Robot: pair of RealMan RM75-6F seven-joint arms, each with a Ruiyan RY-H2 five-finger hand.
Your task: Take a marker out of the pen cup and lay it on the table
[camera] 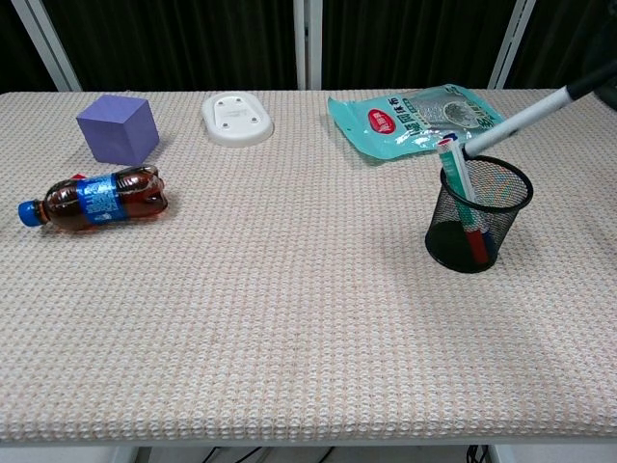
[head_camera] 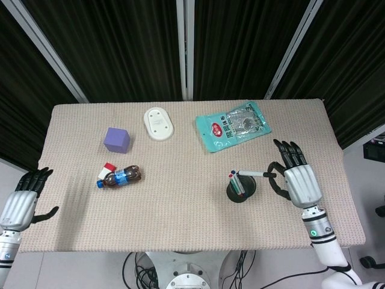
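Note:
A black mesh pen cup (head_camera: 242, 192) (camera: 479, 217) stands on the table's right side with red and green markers (camera: 461, 198) upright in it. A white marker (head_camera: 257, 174) (camera: 525, 114) slants up to the right, its lower end just above the cup's rim. My right hand (head_camera: 299, 182) pinches the marker's outer end to the right of the cup; the chest view cuts the hand off at its right edge. My left hand (head_camera: 23, 201) hovers with fingers apart at the table's front left corner, holding nothing.
A teal snack packet (head_camera: 233, 125) (camera: 420, 113) lies behind the cup. A cola bottle (head_camera: 119, 176) (camera: 94, 198), a purple cube (head_camera: 117, 139) (camera: 118, 127) and a white oval object (head_camera: 158, 123) (camera: 235, 117) sit on the left half.

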